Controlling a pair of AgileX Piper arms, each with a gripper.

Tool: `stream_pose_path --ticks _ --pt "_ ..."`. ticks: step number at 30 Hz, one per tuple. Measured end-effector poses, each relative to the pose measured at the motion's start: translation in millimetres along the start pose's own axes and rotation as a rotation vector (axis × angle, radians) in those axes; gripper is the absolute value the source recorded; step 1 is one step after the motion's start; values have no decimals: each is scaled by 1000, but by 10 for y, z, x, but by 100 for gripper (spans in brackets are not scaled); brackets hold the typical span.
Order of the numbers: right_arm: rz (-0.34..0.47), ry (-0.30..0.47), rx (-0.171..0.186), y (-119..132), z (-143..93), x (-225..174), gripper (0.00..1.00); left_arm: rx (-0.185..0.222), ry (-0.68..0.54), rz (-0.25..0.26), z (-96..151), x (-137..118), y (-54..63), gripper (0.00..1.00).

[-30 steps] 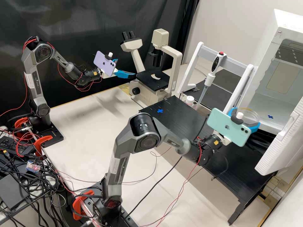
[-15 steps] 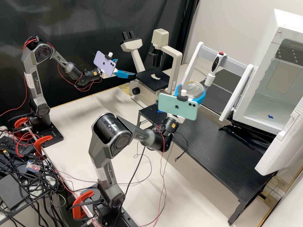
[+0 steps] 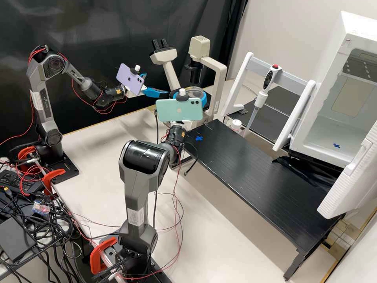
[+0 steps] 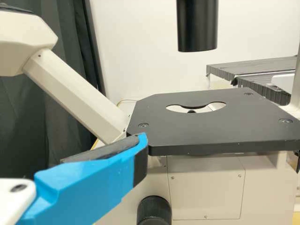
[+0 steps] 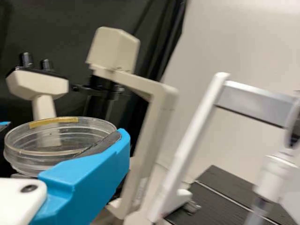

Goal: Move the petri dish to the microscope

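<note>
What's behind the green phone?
Behind the green phone are the petri dish, held in the right pincer, and part of the microscope. What the phone covers can't be seen.

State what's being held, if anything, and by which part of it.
The right hand holds the petri dish by its round side wall, between two blue fingers. The left hand is open, holding nothing.

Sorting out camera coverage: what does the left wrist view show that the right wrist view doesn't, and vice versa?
Left wrist view: stage opening, black focus knob, a blue finger of the left claw.
Right wrist view: petri dish in the right claw, pipette, lamp housing, eyepieces.
Both: microscope, black curtain.
</note>
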Motion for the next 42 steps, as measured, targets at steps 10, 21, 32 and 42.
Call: stream_pose_path --ticks 10,21,32,42 --pt "-133 -25 -23 -397 -119 454 0 0 0 0 0 0 0 100" --pt "-214 -135 22 -661 162 910 0 0 0 0 0 0 0 100" --pt "-225 -184 148 -638 235 1181 0 0 0 0 0 0 0 100" --pt "-283 -183 200 -735 117 1477 0 0 0 0 0 0 0 100"
